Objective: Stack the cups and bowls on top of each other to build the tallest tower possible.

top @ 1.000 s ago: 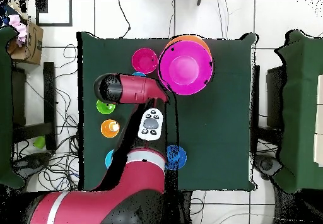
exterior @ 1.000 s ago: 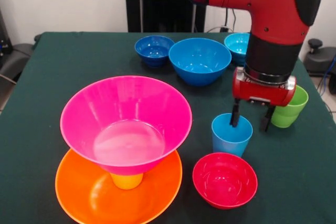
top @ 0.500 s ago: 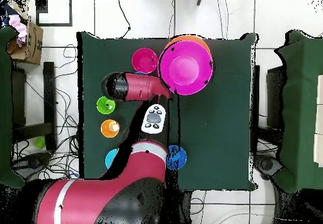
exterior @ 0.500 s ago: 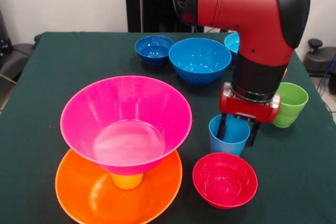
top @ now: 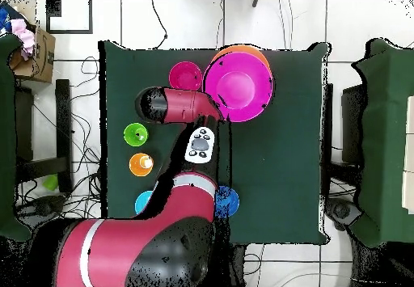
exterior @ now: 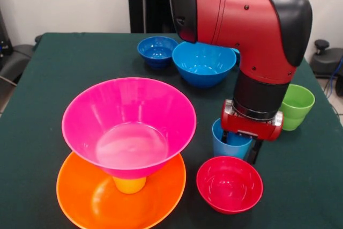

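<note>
- On the surface (exterior: 48, 68) beside the red bowl (exterior: 229, 184), you have the gripper (exterior: 240, 147) lowered over the light-blue cup (exterior: 229, 142), one of its fingers (exterior: 254, 151) outside the cup's wall.
- The fingers are still open and have not closed on the cup.
- The tower so far: orange bowl (exterior: 91, 197), yellow cup (exterior: 129, 184), pink bowl (exterior: 128, 124), standing near the cup.
- This looks like the pick of the light-blue cup.
- Next, you would need a firm grip, a lift above the pink bowl's rim, and a gentle set-down at its centre, since that bowl balances on a narrow cup.
</note>
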{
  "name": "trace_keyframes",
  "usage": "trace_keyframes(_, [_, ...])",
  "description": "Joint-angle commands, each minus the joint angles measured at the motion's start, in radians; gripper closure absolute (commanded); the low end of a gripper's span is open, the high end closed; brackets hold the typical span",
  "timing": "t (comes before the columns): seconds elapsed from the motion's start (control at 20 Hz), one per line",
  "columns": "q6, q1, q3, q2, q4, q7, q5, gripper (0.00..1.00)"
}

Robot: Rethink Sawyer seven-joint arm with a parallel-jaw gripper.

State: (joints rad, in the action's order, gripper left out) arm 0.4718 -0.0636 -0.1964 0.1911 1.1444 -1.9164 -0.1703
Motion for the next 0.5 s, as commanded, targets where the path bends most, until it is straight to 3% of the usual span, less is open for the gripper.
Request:
trace_keyframes(0.05, [0.053,0.022,0.072,0.037,0.082,-0.107,0.004,0.00])
trace_keyframes(0.5, [0.050,0.058,0.112,0.234,0.295,-0.041,0.021,0.00])
